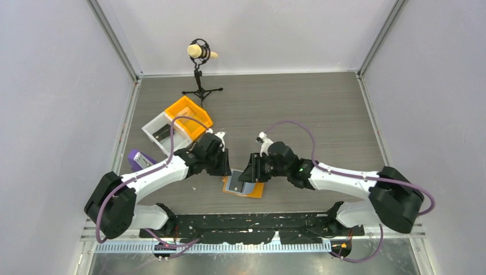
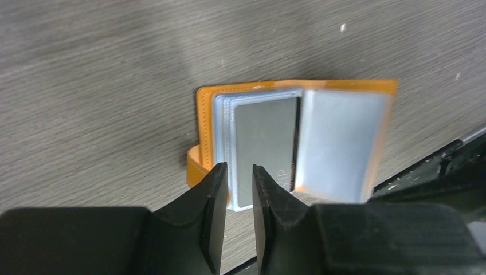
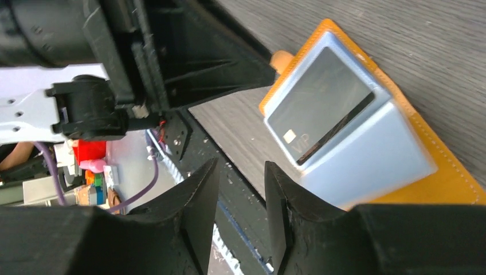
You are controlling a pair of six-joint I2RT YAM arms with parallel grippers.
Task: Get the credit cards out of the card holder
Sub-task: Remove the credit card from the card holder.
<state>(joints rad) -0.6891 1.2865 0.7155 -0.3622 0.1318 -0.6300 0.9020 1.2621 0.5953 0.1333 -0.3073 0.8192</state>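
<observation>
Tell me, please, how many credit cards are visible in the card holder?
1: a dark credit card in the top sleeve of the open card holder; sleeves beneath may hide more.

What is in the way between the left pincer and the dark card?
Nothing loose stands between them. The left pincer sits right at the near edge of the open card holder, where the dark card lies. The card looks tucked in a clear pocket, though.
</observation>
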